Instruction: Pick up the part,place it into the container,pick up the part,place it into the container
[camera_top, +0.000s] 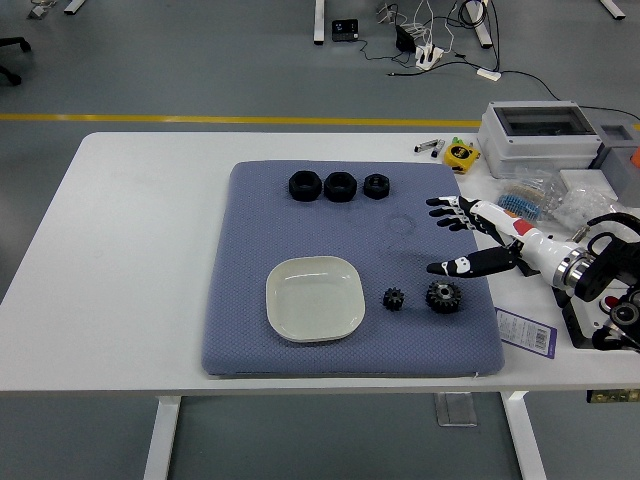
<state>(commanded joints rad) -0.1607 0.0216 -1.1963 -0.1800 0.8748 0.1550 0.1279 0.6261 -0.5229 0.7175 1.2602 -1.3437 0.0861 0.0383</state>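
Two black gears lie on the blue-grey mat (250, 330): a small gear (393, 298) and a larger gear (441, 295) to its right. A white square dish (313, 297) sits left of them on the mat. Three black nut-like parts (339, 185) stand in a row at the mat's far side. My right hand (452, 238) comes in from the right, fingers spread and empty, hovering just above and behind the larger gear. My left arm is out of view.
A grey box with a clear lid (541, 137), a yellow tape measure (461, 155), bagged parts (535, 197) and a card (528, 331) sit at the table's right side. The table's left part (130, 250) is bare white.
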